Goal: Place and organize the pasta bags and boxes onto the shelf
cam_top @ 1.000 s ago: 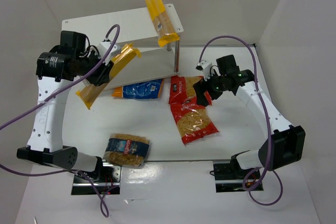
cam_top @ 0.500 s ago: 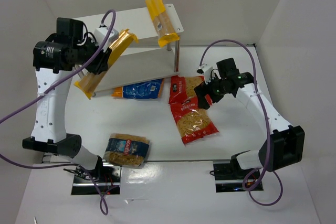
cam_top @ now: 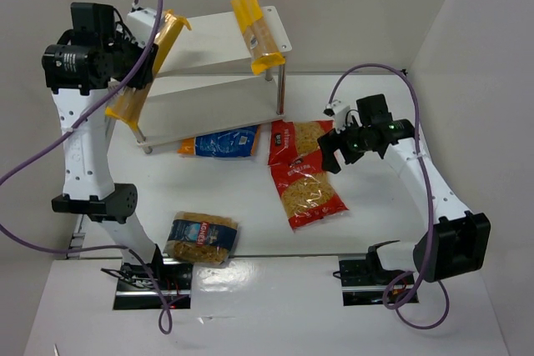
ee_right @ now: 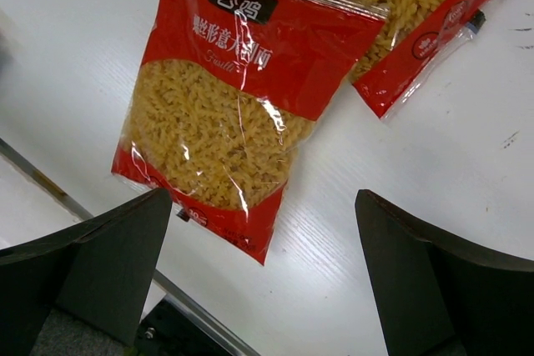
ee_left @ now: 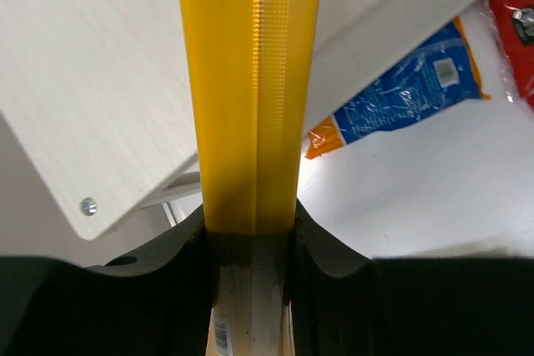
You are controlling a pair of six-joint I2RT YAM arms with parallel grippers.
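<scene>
The left gripper (ee_left: 250, 243) was clenched round a yellow spaghetti pack (ee_left: 250, 81), holding it slanted over the left end of the shelf (cam_top: 217, 35), probably to lay it alongside the other spaghetti pack (cam_top: 254, 31) on top. The right gripper (ee_right: 260, 206) hung spread and empty above the red bags (ee_right: 217, 97).

Table (cam_top: 250, 206) holds shelf (cam_top: 219, 107), blue bag (cam_top: 221, 142), clear bag (cam_top: 202, 238), red bags (cam_top: 310, 193).
</scene>
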